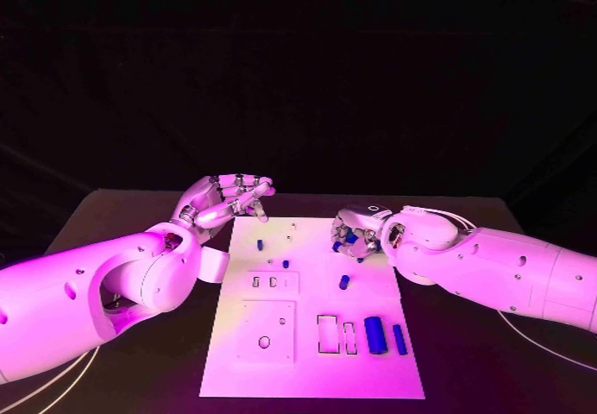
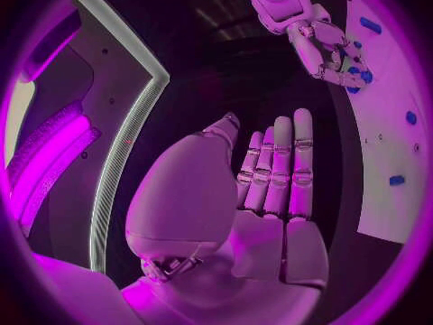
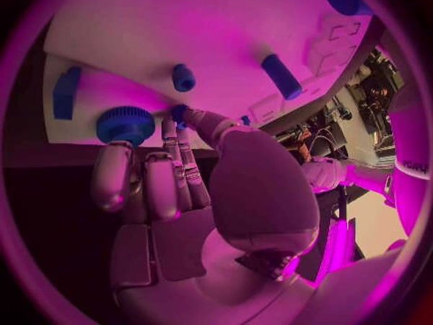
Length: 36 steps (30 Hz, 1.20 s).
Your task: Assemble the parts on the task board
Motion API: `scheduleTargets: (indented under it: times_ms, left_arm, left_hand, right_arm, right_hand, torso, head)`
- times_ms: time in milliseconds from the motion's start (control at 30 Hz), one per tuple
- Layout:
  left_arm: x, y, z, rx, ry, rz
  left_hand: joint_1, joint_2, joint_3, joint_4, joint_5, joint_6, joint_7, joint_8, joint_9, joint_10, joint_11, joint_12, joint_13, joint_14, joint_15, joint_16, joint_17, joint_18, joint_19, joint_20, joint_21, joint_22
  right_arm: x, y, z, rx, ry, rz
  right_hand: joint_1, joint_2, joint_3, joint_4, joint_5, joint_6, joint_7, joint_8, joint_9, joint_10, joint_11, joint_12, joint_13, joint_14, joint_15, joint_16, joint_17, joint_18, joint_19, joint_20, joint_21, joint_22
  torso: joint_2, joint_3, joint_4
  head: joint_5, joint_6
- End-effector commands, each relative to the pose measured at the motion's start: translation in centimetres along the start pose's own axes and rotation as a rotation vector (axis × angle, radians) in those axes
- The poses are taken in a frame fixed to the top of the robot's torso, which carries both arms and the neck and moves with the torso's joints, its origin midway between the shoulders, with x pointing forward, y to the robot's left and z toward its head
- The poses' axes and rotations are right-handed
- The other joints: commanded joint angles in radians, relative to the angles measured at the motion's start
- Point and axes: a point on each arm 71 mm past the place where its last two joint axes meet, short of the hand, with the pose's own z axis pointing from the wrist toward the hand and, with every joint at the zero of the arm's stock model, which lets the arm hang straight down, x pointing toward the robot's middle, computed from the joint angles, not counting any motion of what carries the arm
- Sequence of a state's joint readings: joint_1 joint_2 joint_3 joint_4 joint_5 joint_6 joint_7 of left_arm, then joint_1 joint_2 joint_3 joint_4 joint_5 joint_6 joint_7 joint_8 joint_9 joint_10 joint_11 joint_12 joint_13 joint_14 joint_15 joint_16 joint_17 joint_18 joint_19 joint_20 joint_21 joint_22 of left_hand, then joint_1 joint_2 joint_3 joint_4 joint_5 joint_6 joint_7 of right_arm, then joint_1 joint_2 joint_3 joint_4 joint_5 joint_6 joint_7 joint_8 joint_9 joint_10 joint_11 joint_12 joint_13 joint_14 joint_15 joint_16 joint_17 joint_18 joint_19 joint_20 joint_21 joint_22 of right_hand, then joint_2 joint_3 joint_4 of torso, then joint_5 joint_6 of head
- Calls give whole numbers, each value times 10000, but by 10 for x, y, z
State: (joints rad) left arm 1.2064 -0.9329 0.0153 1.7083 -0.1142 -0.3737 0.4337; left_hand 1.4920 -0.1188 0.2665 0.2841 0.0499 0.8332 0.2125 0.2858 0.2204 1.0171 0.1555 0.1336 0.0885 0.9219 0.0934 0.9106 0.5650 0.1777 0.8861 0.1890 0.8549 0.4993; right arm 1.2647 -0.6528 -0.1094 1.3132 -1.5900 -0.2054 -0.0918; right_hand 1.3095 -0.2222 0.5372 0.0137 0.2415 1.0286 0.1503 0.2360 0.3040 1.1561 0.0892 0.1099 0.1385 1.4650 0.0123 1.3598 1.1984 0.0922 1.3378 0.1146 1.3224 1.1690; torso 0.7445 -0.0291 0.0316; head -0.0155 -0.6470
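The white task board (image 1: 311, 371) lies in the middle of the black table. My left hand (image 1: 224, 203) hovers by the board's far left corner; its fingers (image 2: 280, 173) are stretched out and hold nothing. At the board's right edge my right hand (image 1: 363, 233) is curled downward, and its thumb and a finger pinch a small blue part (image 3: 180, 112). A blue knurled round part (image 3: 126, 125) sits on the board against its other fingertips. Standing on the board are a blue peg (image 1: 260, 245), a small blue part (image 1: 285, 264) and another peg (image 1: 345, 281).
Near the board's front right lie a blue cylinder (image 1: 373, 335) and a thin blue bar (image 1: 399, 339), beside empty rectangular slots (image 1: 327, 334). A round hole (image 1: 264, 342) is at the front left. Black table surrounds the board on all sides.
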Motion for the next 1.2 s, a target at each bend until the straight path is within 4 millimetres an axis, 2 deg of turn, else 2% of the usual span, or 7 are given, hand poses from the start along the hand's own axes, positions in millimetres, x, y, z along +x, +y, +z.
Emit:
scheduleTargets:
  times_ms: [33, 333, 600, 767, 967, 1067, 1200]
  left_arm:
    - [2, -2, 0, 53, 196, -117]
    - [1, -2, 1, 48, 155, -107]
    - [-1, -1, 1, 9, 75, -166]
    - [-2, -1, 2, -3, 60, -181]
    - [-1, -1, 3, -5, 95, -203]
    - [1, -1, 3, -3, 142, -227]
    - [3, -1, 4, -2, 199, -254]
  left_hand:
    - [-59, -38, 65, 17, 7, -72, 89, 43, 14, -40, 51, 59, 16, 0, 14, 35, 12, 40, -72, 2, 45, 17]
    - [-56, -38, 69, 14, 7, -73, 88, 45, 17, -38, 49, 64, 19, 11, 11, 52, 14, 42, -79, 2, 75, 35]
    - [-45, -34, 78, 7, 6, -71, 84, 49, 21, -34, 46, 69, 22, 16, 9, 63, 15, 43, -86, 2, 100, 50]
    - [-45, -34, 78, 7, 6, -71, 84, 49, 21, -34, 46, 69, 22, 16, 9, 63, 15, 43, -86, 2, 100, 50]
    - [-45, -34, 78, 7, 6, -71, 84, 49, 21, -34, 46, 69, 22, 16, 9, 63, 15, 43, -86, 2, 100, 50]
    - [-45, -34, 78, 7, 6, -71, 84, 49, 21, -34, 46, 69, 22, 16, 9, 63, 15, 43, -86, 2, 100, 50]
    - [-35, -31, 87, 2, 6, -67, 82, 54, 26, -27, 43, 77, 26, 20, 6, 75, 15, 44, -97, 1, 129, 68]
  right_arm:
    - [3, 2, 1, -22, -38, -26]
    - [-7, 4, 4, 177, -1232, 225]
    - [-19, 7, 15, 498, -2229, 370]
    - [-22, 16, 24, 436, -2512, 441]
    - [-24, 30, 38, 347, -2798, 490]
    - [-24, 35, 44, 327, -2856, 474]
    - [-22, 40, 50, 256, -2832, 507]
  right_hand:
    - [-6, 128, 78, 52, -29, 36, -26, 73, 38, 90, -21, 61, 6, 394, -47, 51, 0, -82, 35, -15, 26, 0]
    - [291, 433, 400, -18, -19, 289, -133, 366, 332, 447, -161, 217, 106, 385, -163, 132, 5, -108, 111, -104, 153, 219]
    - [333, 469, 487, -54, 96, 297, -124, 422, 420, 446, -158, 195, 106, 387, -168, 162, 28, -115, 121, -120, 179, 264]
    - [311, 460, 493, -52, 65, 295, -117, 446, 462, 459, -153, 192, 108, 392, -165, 179, 42, -118, 128, -122, 191, 283]
    - [306, 457, 496, -52, 49, 288, -116, 449, 471, 457, -152, 188, 107, 390, -164, 175, 30, -114, 116, -122, 180, 265]
    - [312, 466, 511, -55, 47, 275, -114, 449, 482, 453, -152, 182, 106, 391, -164, 183, 41, -114, 115, -122, 180, 267]
    - [300, 453, 526, -59, 22, 235, -100, 448, 509, 433, -140, 162, 102, 392, -158, 195, 48, -112, 108, -120, 178, 265]
  torso:
    - [16, -9, -1]
    - [11, -4, -7]
    - [20, -4, -17]
    - [47, -4, -11]
    - [62, -15, 35]
    - [73, -16, 39]
    - [103, -41, 96]
  head:
    - [9, 3]
    - [40, 17]
    - [77, 85]
    - [113, 100]
    - [98, 103]
    - [107, 111]
    - [97, 98]
